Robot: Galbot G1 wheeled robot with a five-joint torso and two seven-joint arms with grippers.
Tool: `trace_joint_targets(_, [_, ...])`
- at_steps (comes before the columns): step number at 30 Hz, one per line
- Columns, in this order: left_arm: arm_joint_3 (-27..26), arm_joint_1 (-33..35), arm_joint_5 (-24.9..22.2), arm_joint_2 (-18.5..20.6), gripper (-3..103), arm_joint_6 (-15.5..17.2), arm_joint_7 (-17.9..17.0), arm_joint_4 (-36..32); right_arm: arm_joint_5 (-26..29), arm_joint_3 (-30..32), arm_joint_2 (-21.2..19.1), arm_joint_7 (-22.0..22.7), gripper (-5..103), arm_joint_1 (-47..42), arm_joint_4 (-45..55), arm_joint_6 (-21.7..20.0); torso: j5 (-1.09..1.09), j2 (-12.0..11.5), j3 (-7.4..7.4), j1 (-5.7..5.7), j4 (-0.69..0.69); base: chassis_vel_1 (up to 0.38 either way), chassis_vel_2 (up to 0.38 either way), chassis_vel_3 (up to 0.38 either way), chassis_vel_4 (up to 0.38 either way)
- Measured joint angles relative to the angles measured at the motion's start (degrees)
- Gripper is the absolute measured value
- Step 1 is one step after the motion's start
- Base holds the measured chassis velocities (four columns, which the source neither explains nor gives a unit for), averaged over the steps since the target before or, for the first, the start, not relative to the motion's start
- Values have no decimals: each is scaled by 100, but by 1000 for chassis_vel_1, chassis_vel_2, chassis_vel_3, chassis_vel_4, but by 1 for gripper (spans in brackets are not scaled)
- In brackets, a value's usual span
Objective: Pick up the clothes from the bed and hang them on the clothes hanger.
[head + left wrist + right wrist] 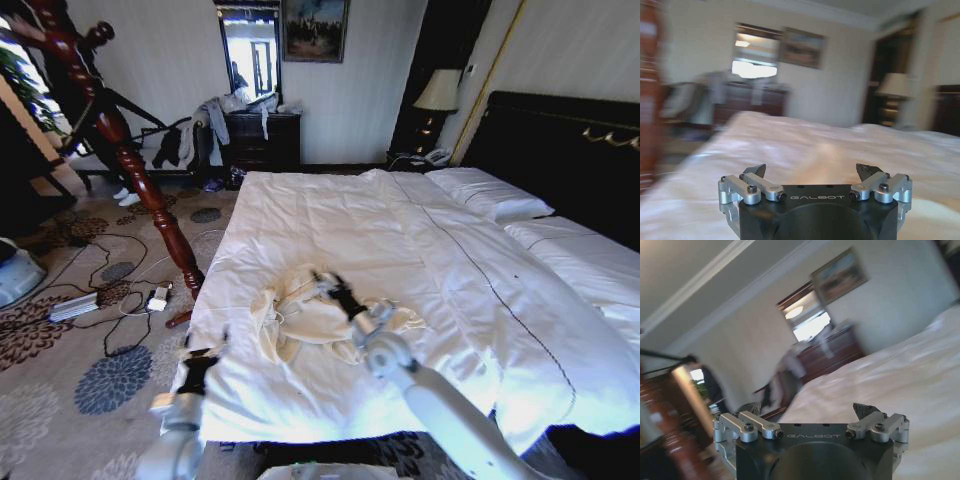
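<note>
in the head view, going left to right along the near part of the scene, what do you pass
red-brown turned-wood coat stand → left gripper at the bed's near left edge → crumpled cream long-sleeved shirt on the white duvet → right gripper, over the shirt → white pillows → black headboard

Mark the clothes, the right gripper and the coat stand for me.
clothes [310,322], head view, crumpled middle of the fabric.
right gripper [322,281], head view, between the fingertips.
coat stand [150,195], head view, turned wooden post.
</note>
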Motion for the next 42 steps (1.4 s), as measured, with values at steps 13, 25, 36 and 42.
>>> trace_joint_targets(13, [1528,-1144,396,243,100,409,-56,1307,-46,1686,103,185,100,-1389,595,-19,-2,0,0,0,1,0,0,0,0])
trace_joint_targets(25, [1006,-1074,211,-14,100,739,-582,1239,-248,1593,222,239,100,-1509,532,-24,-2,0,0,0,2,0,0,0,0])
trace_joint_targets(36, [438,-1139,21,-15,100,864,-630,1301,-363,1409,294,372,100,-1528,498,-66,-3,0,0,0,1,0,0,0,0])
trace_joint_targets(42, [261,-1088,-95,-58,100,905,-633,1212,-396,1390,274,406,100,-1544,427,-54,-2,0,0,0,1,0,0,0,0])
